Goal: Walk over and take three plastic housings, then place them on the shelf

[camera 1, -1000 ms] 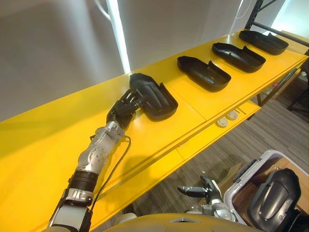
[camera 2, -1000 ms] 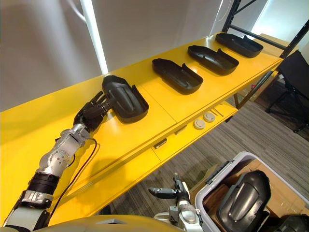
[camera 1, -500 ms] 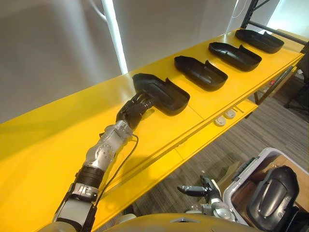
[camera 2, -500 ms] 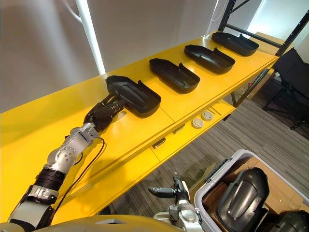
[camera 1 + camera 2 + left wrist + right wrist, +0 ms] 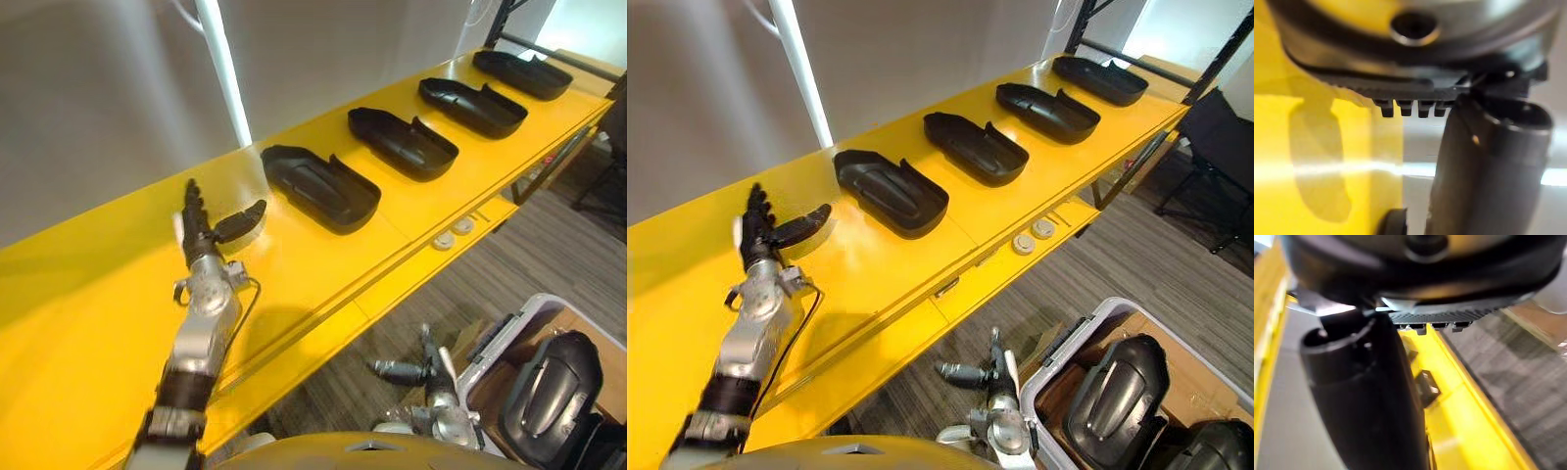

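Several black plastic housings lie in a row, hollow side up, on the yellow shelf (image 5: 88, 323). The nearest housing (image 5: 319, 186) rests flat just past my left hand (image 5: 201, 233). That hand is open above the shelf, fingers straight and thumb spread toward the housing, clear of it and holding nothing. Further along sit a second housing (image 5: 402, 143), a third (image 5: 472, 106) and a fourth (image 5: 521, 73). My right hand (image 5: 426, 370) hangs low over the floor with its fingers straight, empty.
A white-rimmed bin (image 5: 495, 345) at the lower right holds another black housing (image 5: 545, 392). Two round white caps (image 5: 451, 233) sit on the shelf's lower ledge. A grey wall with a bright light strip (image 5: 220, 69) backs the shelf. Carpet floor (image 5: 392, 323) lies below.
My left hand has let go of the nearest housing and drawn back to the left, fingers now straight. The housing went from tilted in the hand to lying flat on the shelf.
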Available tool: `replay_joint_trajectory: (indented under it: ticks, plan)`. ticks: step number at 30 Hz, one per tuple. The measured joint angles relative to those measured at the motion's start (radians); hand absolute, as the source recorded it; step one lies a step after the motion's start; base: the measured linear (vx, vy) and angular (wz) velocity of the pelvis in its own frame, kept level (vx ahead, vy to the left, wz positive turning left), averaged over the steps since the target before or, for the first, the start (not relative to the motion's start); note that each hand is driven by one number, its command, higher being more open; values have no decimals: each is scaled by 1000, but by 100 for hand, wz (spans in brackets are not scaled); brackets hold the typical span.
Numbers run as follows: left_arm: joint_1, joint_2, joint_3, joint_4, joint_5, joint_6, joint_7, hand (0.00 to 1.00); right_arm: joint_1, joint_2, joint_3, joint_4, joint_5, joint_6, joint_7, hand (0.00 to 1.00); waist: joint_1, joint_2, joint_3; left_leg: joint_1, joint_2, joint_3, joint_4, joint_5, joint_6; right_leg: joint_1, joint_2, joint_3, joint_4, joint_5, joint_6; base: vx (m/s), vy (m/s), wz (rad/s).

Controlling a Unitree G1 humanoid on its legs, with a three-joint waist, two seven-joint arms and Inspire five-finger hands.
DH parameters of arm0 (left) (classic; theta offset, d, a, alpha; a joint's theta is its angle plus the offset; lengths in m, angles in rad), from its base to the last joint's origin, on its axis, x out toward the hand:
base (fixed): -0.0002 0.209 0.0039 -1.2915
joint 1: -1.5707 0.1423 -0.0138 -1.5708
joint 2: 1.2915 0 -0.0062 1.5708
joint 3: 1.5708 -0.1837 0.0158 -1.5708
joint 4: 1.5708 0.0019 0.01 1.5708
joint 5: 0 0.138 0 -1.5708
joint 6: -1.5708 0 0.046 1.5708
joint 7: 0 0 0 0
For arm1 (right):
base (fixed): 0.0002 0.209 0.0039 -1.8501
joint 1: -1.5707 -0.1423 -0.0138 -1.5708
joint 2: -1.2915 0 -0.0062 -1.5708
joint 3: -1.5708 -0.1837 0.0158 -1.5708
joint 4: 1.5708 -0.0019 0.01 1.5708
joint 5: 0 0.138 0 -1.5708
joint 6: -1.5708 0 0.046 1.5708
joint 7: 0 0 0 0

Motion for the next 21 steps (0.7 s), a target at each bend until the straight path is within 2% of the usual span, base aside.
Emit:
replay_joint_trajectory:
  ticks: [2,4,5,9,11,14,17,18,21]
  plan:
    - [78,-24,-5,-93,6,-47,12,100,11,-1,-11,-139,6,-30,4,100,5,1,0,4,0,-4,0,4,1,1,1,-12,14,-2,-4,-11,-14,7]
    - [134,-26,-16,-193,5,-132,9,100,8,-2,-25,-307,-8,-61,1,100,19,1,0,5,0,-8,-1,8,3,1,1,-13,22,-3,-4,-76,-7,4]
    - [142,-28,-18,-216,4,-152,3,100,6,-1,-31,-347,-17,-64,-2,100,24,1,0,6,0,-9,-3,10,3,1,1,-13,26,-4,-5,-108,-2,7]
    - [201,-31,3,-390,-2,-313,-41,100,0,-3,-73,-574,-56,-73,-65,100,29,1,-1,8,0,-19,-4,6,3,-1,0,-28,34,-17,-11,-138,0,8]
    - [212,-32,28,-452,-2,-355,-67,100,-1,-6,-112,-645,-64,-76,-110,100,33,4,-3,8,0,-20,-4,9,4,-1,0,-29,34,-17,-9,-81,1,3]
    - [222,-33,96,-512,-7,-372,-103,100,-26,-10,-192,-732,-66,-85,-193,100,40,12,-16,1,0,-25,-4,15,6,-2,0,-35,30,-12,-6,-36,0,4]
    - [263,-38,127,-522,-37,-371,-144,100,-61,-11,-243,-770,-61,-92,-223,100,45,15,-21,-1,0,-27,-3,20,3,-2,0,-39,27,-8,-6,-1,-1,1]
    - [281,-45,136,-522,-55,-368,-166,100,-79,-15,-262,-775,-44,-94,-213,100,50,15,-21,-2,0,-28,-3,22,5,-2,0,-40,26,-7,-4,13,-14,5]
    - [316,-52,162,-519,-99,-354,-237,100,-131,-53,-275,-770,104,-77,-99,100,54,11,-22,-12,-1,-41,-3,29,8,-1,1,-56,27,-2,4,13,-16,14]
